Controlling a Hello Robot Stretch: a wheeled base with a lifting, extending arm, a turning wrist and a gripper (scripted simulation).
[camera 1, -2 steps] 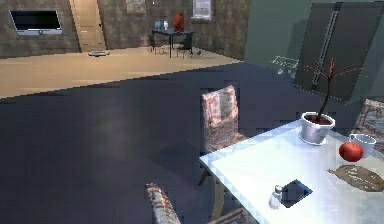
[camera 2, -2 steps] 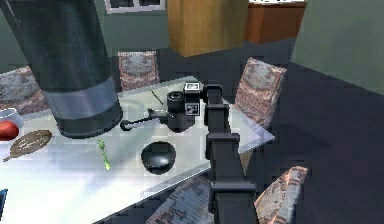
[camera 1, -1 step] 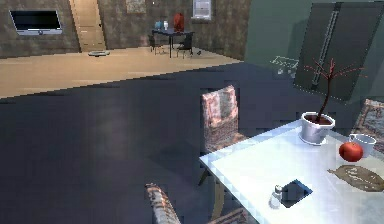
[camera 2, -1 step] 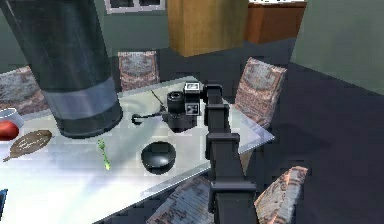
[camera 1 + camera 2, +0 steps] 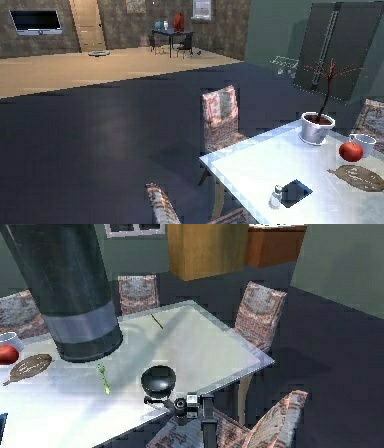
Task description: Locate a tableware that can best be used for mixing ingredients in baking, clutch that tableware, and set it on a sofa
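Tool (image 5: 156, 389) apart from small black bowl (image 5: 366, 141)

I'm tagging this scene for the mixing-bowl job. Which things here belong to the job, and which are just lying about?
For the job:
bowl, by the gripper in the arm side view
gripper, seen against the tabletop

Just lying about:
apple
potted plant
brown flat thing
green fork
dark flat slab
chairs
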